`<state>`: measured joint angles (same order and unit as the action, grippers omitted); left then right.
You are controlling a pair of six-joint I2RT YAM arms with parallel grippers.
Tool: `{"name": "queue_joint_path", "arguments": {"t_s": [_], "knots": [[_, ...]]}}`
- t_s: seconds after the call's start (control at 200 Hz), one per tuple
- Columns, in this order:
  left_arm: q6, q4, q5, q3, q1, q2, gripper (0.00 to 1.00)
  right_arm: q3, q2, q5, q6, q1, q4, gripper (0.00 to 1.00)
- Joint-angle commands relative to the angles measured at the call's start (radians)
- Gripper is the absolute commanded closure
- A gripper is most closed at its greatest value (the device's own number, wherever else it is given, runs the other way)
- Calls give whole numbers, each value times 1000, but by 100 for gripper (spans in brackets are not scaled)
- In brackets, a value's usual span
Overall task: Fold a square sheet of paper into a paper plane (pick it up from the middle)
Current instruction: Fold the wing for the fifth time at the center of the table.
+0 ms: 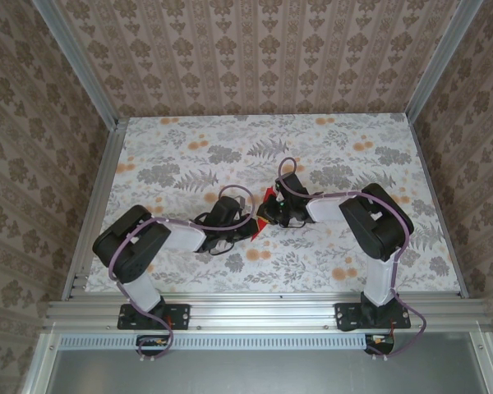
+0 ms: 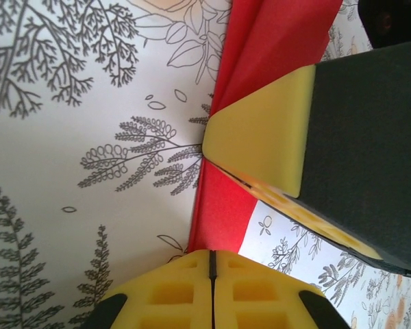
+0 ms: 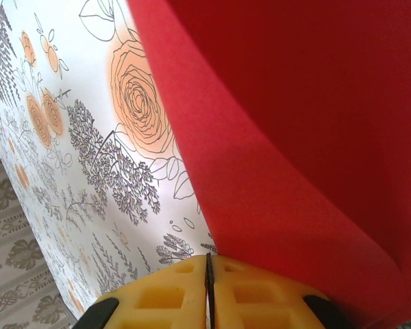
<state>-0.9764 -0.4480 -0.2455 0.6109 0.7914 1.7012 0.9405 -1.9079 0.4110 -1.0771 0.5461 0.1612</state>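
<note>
The red sheet of paper (image 1: 267, 197) is folded and held just above the middle of the table, between the two grippers. My left gripper (image 1: 254, 229) is shut on one end; in the left wrist view the folded strip (image 2: 222, 219) comes straight out of the shut pads (image 2: 212, 258). My right gripper (image 1: 268, 215) meets it from the right, and its yellow fingers (image 2: 260, 137) are close by the same strip. Seen from the right wrist, the paper (image 3: 294, 137) curves up beside the slightly open gripper (image 3: 207, 264). Whether it has the paper plane's dart shape I cannot tell.
The table (image 1: 189, 164) has a floral cover. Aluminium rails (image 1: 94, 205) run along its left, right and near edges, with patterned walls (image 1: 263, 49) behind and to the sides. Both arm bases (image 1: 152, 316) sit at the near edge.
</note>
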Motion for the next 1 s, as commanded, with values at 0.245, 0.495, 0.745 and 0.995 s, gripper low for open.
{"name": "queue_joint_path", "arguments": {"t_s": [0.245,0.495,0.745,0.995], "knots": [[-1,-10,-21,31,1,43,92,-31,-20,-11,-9,11,-67,89],[-27,96,-7,-32,4,36,96,4,-25,-7,57,-6,-100,89],[17,285,-53,-38,17,36,98,67,-57,12,161,-51,-138,89],[45,377,-61,-27,16,37,99,117,-89,21,225,-104,-148,89]]}}
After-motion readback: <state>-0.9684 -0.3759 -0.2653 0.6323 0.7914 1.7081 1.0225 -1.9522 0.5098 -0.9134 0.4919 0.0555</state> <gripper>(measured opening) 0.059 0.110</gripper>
